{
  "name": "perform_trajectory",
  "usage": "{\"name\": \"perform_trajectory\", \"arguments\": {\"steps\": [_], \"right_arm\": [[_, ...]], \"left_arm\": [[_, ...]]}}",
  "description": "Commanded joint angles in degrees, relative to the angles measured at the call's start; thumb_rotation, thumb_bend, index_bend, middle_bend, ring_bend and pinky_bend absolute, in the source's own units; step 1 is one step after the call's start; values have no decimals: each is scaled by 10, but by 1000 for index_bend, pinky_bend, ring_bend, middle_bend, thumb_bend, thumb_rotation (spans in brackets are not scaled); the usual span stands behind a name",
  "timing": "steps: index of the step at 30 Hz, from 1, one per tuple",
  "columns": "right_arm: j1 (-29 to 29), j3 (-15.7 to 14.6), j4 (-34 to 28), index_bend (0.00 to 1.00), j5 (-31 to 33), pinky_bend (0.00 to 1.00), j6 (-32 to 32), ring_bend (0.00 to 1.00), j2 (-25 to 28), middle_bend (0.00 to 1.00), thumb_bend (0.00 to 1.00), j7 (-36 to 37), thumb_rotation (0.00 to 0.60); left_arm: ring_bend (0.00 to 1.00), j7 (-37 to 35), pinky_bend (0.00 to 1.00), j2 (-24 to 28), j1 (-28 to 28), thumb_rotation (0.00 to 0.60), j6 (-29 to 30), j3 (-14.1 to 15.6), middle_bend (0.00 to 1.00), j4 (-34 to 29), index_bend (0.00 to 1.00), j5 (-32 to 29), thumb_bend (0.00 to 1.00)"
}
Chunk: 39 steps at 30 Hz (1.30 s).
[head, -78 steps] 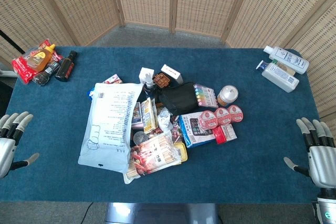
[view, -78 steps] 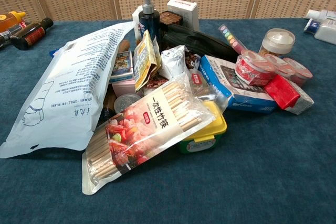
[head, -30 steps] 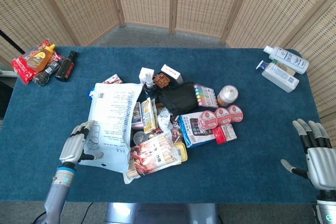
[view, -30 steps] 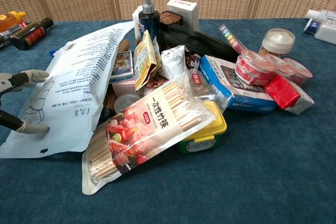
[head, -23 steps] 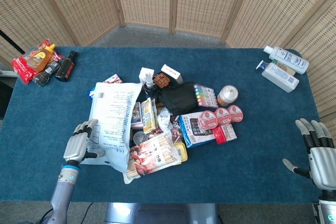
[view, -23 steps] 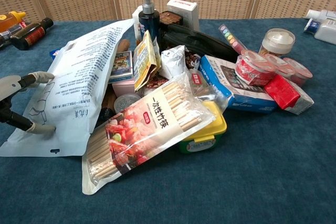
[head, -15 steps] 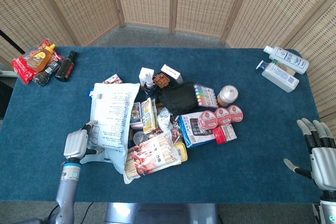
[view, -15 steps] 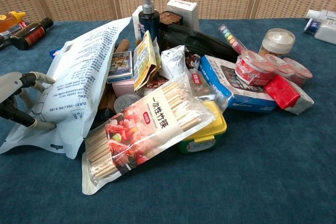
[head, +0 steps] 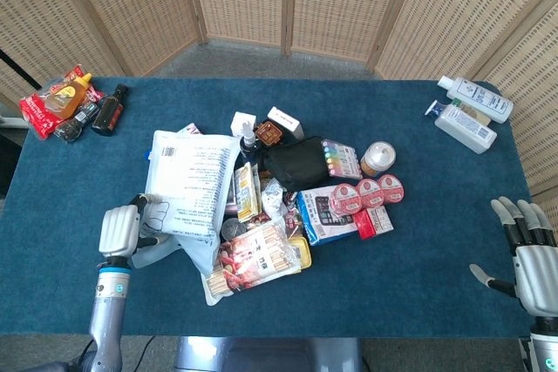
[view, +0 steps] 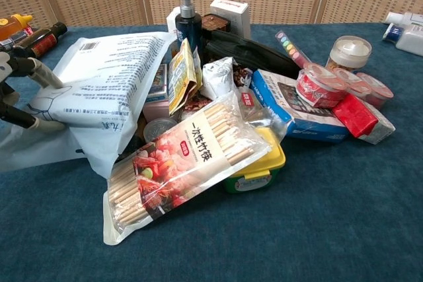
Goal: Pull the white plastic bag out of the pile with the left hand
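Bag w/ its near-left corner clamped in left hand fingers, lifted, rest on pile mid-surface. Right hand at near-right edge, fingers apart.

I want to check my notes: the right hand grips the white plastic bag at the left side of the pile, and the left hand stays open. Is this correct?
The hands are swapped. In the head view, the left hand grips the white plastic bag at the left side of the pile, while the right hand is open, holding nothing.

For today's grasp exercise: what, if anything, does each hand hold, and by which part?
The left hand grips the white bag by its near left edge. The right hand holds nothing, fingers spread.
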Motion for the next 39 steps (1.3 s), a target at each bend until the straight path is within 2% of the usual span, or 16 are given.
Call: {"name": "perform_trajectory", "arguments": {"steps": [1,9,20,31,39], "right_arm": [[0,0,0,0,0,0,0,0,0,0,0,1,600],[1,-2,-1,0,-2,0,-3,0,-1,0,0,-3,600],[1,-4,-4,0,-6,0,-3,0,-1,0,0,-5,600],[1,-4,-5,0,-6,0,-4,0,0,0,0,-5,600],[0,-5,-7,0,-8,0,-2,0,0,0,0,-9,600]], "left_arm": [[1000,1,1000,27,4,600,22,-7,1000,-42,957,24,155],[1000,38,1000,87,6,600,61,-32,1000,-154,959,58,153],[1000,110,1000,165,-10,600,87,-91,1000,-285,962,71,154],[1000,173,1000,222,-39,600,109,-162,1000,-390,961,64,154],[1000,205,1000,246,-65,600,123,-208,1000,-433,962,43,154]]}}
